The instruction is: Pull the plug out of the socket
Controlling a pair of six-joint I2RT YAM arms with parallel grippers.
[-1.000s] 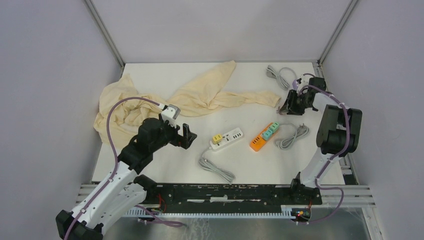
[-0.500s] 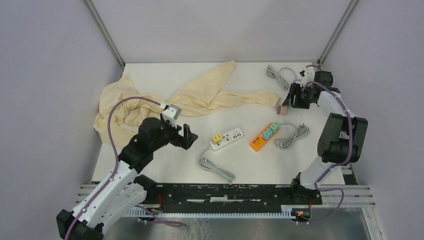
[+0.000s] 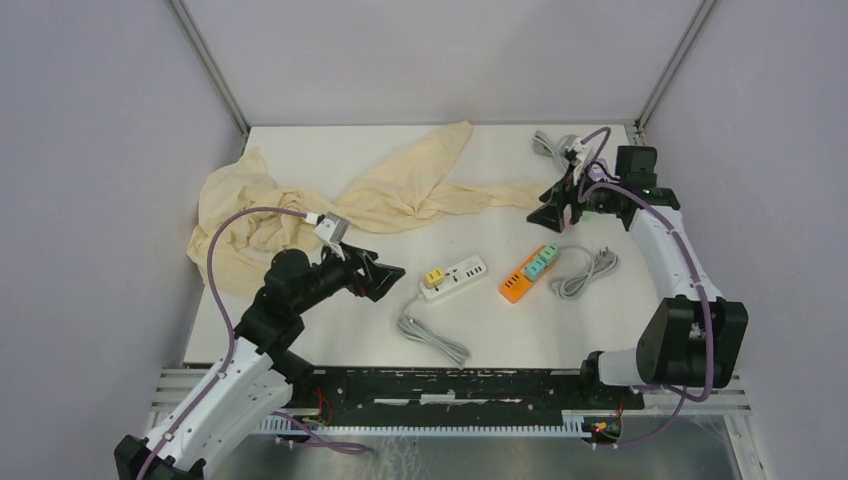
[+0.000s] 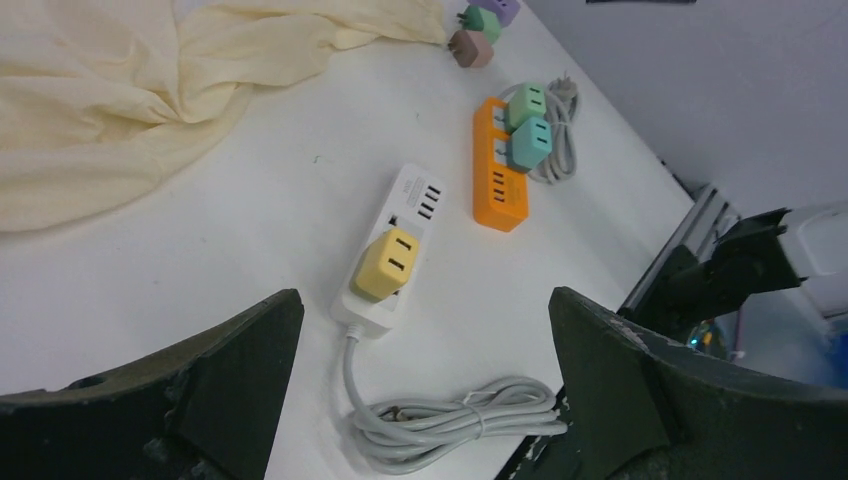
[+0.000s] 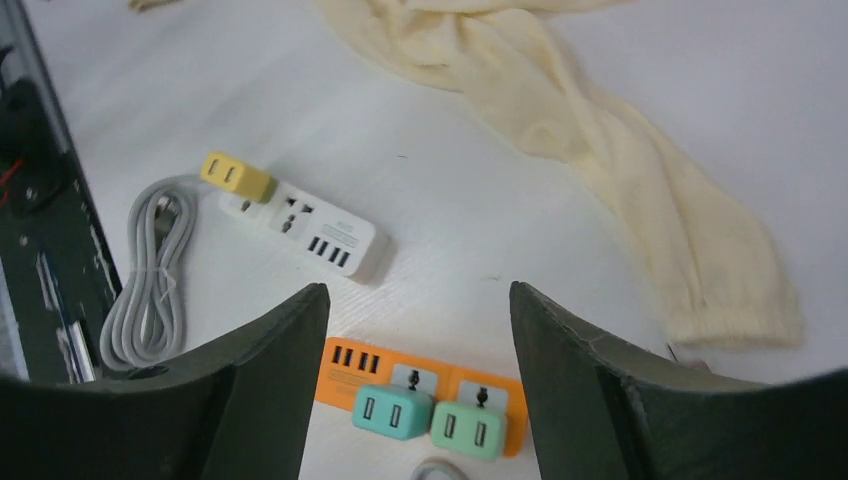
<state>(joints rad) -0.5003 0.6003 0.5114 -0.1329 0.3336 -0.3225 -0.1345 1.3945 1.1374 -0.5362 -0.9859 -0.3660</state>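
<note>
At 8 o'clock the left gripper [image 3: 377, 275] is spread wide and holds nothing. In the last second it has tipped up to face the white strip [image 3: 458, 274] at 6 o'clock, where the yellow plug [image 4: 388, 263] is seated at the cord end. At 4 o'clock the orange strip [image 3: 527, 273] carries two teal plugs [image 5: 393, 412], both seated. Above its far end, at 2 o'clock, the right gripper [image 3: 553, 208] has swung in from the right edge and its jaws have parted, with nothing between them. Beyond it, by the cuff of the cloth [image 3: 400, 195], loose plugs [image 4: 470, 47] lie. I judge that one plug was just released there, and three remain to pull.
</note>
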